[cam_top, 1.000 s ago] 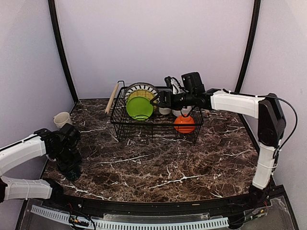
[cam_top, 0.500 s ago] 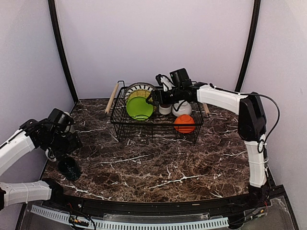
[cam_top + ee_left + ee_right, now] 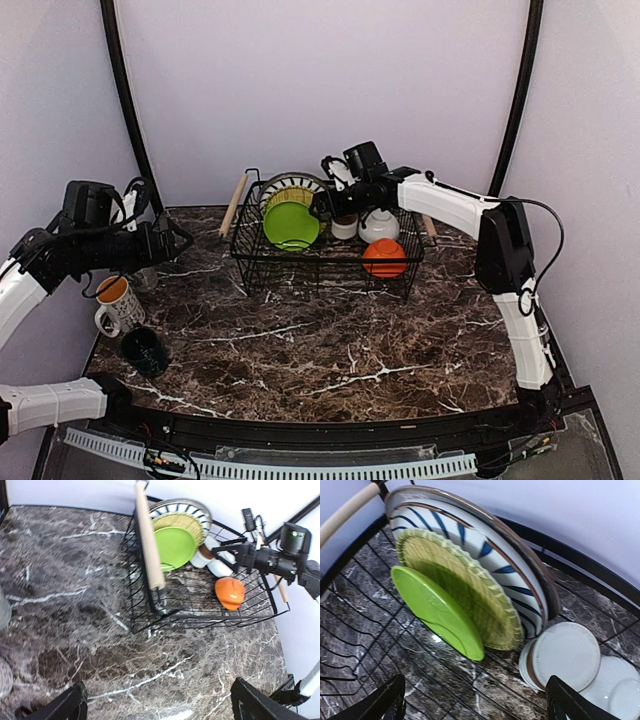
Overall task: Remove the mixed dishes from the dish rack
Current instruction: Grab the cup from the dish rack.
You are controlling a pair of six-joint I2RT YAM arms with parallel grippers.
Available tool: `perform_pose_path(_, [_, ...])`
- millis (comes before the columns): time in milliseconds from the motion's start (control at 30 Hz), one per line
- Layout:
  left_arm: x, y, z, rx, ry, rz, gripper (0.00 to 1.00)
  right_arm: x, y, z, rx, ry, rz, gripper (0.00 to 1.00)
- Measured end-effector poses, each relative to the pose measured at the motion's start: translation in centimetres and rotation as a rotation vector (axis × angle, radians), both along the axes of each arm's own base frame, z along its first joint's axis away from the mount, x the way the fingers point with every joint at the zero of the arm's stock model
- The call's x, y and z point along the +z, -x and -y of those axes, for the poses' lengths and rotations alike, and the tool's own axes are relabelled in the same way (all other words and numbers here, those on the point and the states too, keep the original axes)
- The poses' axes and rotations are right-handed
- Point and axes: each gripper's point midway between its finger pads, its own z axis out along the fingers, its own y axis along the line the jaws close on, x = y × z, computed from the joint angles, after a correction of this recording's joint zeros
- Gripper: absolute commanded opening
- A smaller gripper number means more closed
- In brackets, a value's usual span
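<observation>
Right gripper [image 3: 323, 205], spread and empty, is poised at the dish rack [image 3: 250, 262]; the lime-green plate [image 3: 437, 612] seems targeted, its rim to be straddled next.

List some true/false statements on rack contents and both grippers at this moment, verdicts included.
1. The lime-green plate stands on edge in the dish rack, in front of the yellow plate. True.
2. The orange bowl sits on the table outside the rack. False: it is inside the rack, at its right end.
3. The right gripper is shut on a plate. False: its jaws are open, with nothing gripped, over the rack near the plates.
4. The dark green mug stands on the table, outside the rack. True.
5. The left gripper holds a mug. False: it is open and empty.
</observation>
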Motion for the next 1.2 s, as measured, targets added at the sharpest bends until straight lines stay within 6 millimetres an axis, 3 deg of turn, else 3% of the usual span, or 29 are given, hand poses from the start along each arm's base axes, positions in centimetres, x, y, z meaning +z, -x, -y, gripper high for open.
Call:
perform_pose_path(167, [3.1,-1.8,2.6,-0.144,0.010,0.099,0.99,-1.3,-1.1,2.8,-0.073,0.115,0.012,0.99])
perform_pose_path(333, [3.0,-2.4,4.5,-0.241,0.027,0.108,0.99,-1.9,-2.4,5.2,-0.102,0.167,0.006,0.99])
perform_pose_path(600, [3.7,-2.2,6.1,-0.323,0.085,0.132,0.99,-3.3,-5.1,5.8,-0.116,0.191,0.028,0.98])
perform_pose_path(867, [3.8,-2.0,6.8,-0.352,0.124,0.132,0.99,-6.2,-5.8,5.7,-0.107,0.234,0.021,0.72])
perform_pose_path(1033, [3.8,-1.9,7.0,-0.358,0.142,0.130,0.99,-6.2,-6.0,5.6,-0.102,0.234,0.031,0.50])
perform_pose_path(1200, [3.5,-1.9,7.1,-0.354,0.156,0.114,0.99,-6.1,-6.0,5.5,-0.097,0.230,0.035,0.35])
